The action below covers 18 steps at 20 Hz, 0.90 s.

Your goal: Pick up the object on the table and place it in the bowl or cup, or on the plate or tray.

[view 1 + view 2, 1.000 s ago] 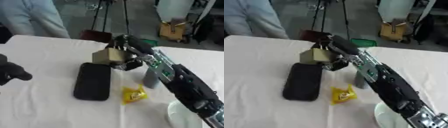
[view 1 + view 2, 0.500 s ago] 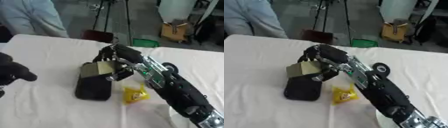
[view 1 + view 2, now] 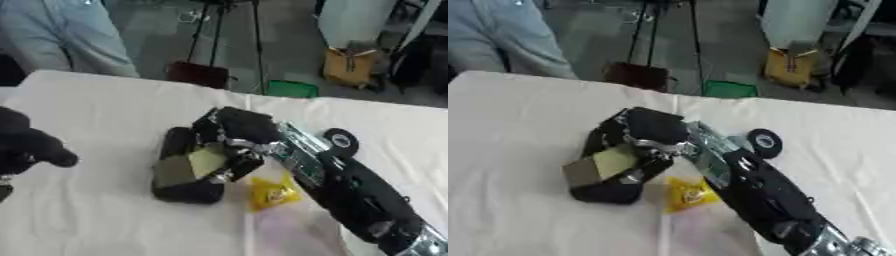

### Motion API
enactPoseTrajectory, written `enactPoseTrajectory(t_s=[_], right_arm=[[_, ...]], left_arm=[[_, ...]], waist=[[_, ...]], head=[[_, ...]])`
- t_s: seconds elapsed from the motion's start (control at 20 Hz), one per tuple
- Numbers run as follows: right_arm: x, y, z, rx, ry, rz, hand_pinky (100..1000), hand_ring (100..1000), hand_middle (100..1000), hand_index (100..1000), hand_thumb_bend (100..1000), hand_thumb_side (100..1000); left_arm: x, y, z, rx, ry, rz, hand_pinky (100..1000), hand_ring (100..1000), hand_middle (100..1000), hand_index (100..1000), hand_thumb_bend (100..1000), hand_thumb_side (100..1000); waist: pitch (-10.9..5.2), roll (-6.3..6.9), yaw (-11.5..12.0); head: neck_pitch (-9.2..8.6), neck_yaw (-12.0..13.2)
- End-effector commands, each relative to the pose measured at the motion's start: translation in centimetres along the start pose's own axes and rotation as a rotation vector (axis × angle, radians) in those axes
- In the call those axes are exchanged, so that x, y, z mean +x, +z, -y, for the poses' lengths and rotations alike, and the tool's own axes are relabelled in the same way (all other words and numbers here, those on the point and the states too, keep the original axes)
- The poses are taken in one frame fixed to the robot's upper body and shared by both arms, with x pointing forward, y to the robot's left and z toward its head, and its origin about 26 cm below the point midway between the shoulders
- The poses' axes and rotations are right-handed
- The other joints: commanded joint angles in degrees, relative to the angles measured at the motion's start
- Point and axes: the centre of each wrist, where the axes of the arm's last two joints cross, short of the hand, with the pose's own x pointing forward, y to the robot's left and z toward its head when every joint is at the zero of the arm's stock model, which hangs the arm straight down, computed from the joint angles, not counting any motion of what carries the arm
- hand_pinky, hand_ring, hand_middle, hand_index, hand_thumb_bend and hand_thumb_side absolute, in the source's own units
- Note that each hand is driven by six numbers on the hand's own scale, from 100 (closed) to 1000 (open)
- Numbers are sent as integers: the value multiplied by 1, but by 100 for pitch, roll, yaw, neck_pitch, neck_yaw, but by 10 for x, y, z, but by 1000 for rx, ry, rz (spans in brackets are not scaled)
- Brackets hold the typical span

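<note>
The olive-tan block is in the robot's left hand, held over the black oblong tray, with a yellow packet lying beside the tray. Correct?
Not quite: the right hand holds the olive-tan block, its arm entering from the lower right in the left eye view. The left hand sits idle at the left edge. The black oblong tray and yellow packet are as stated.

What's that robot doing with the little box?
The robot's right hand has its fingers curled round a small tan box and holds it right over a black tray on the white table. I can't tell whether the box is touching the tray yet. A yellow packet lies on the cloth next to the tray. The left hand shows at the left edge, doing nothing.
</note>
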Motion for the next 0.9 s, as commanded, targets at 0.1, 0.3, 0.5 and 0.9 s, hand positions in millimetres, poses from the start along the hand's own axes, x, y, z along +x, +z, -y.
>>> enactPoseTrajectory(t_s=[0.1, 0.3, 0.5, 0.9], right_arm=[[-6, 3, 14, -32, 96, -20, 270, 332, 297, 517, 379, 100], [-8, 8, 3, -7, 149, -59, 276, 339, 312, 520, 376, 100], [-9, 11, -5, 0, 179, -66, 265, 321, 350, 539, 384, 100], [-9, 13, -13, 18, 212, -59, 291, 374, 455, 608, 343, 100]], left_arm=[[6, -8, 0, -32, -12, 27, 803, 829, 837, 947, 100, 710], [5, -8, 0, -35, -11, 27, 803, 829, 837, 947, 100, 709], [5, -9, 0, -39, -10, 29, 804, 830, 838, 948, 100, 709], [5, -10, 0, -46, -9, 30, 804, 832, 840, 948, 100, 707]], waist=[[-74, 35, -5], [-68, 28, -3], [-66, 22, -2], [-67, 16, 5]], head=[[-77, 30], [-79, 34], [-76, 34], [-77, 41]])
